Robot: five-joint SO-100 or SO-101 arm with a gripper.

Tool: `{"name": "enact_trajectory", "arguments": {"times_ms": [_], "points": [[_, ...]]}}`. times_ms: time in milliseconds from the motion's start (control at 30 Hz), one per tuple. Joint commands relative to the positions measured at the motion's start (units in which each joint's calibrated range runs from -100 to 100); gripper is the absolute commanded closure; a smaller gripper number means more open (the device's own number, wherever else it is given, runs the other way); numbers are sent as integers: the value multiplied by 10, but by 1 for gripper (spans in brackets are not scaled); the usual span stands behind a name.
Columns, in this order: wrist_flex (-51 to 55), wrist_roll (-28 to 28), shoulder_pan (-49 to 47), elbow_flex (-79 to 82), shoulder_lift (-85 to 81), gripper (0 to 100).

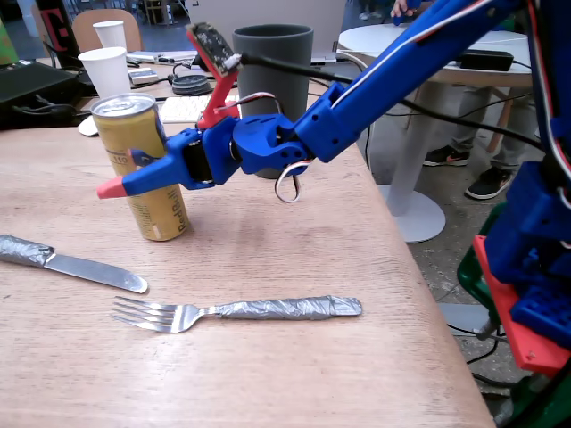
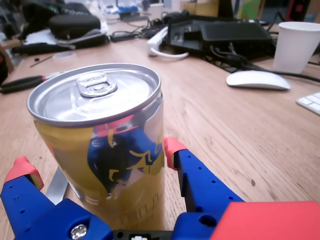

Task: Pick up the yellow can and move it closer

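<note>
The pincer [image 2: 95,162] straddles the yellow can [image 2: 107,150], its 2 blue fingers tipped in red: in the wrist view 1 red tip [image 2: 172,148] sits just beside the can's right flank and the other [image 2: 21,169] sits off its left flank with a gap showing, so the fingers are spread around the can rather than pressed onto it. In the fixed view the pincer [image 1: 134,169] crosses the can [image 1: 143,169] about halfway up, 1 finger passing in front of it with its red tip poking out past the can's left side. Whether either finger actually touches the metal cannot be told. The can stands on the wooden bench [image 1: 294,374], upright, its silver top and pull tab unopened. In the fixed view a fork [image 1: 236,312] with a foil-wrapped handle lies on the bench in front of the can, and a knife [image 1: 71,263], also foil-wrapped at the handle, lies in front of the can and to its left. Behind the can and to its right stands a tall dark grey cup [image 1: 272,62], partly hidden by the blue arm [image 1: 401,76]. Behind the can stand 2 white paper cups [image 1: 107,69]. In the wrist view a white computer mouse [image 2: 257,80] rests on the bench beyond the can to its right, with 1 white cup [image 2: 296,46] further back.
</note>
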Motion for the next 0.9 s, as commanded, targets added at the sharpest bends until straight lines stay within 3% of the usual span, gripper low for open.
{"name": "enact_trajectory", "arguments": {"times_ms": [0,200,367,433,867], "points": [[-6,0,-5,-68,17,48],[2,0,-14,-120,47,50],[2,0,-14,-120,47,77],[2,0,-12,-120,47,82],[2,0,-15,-41,-17,82]]}}
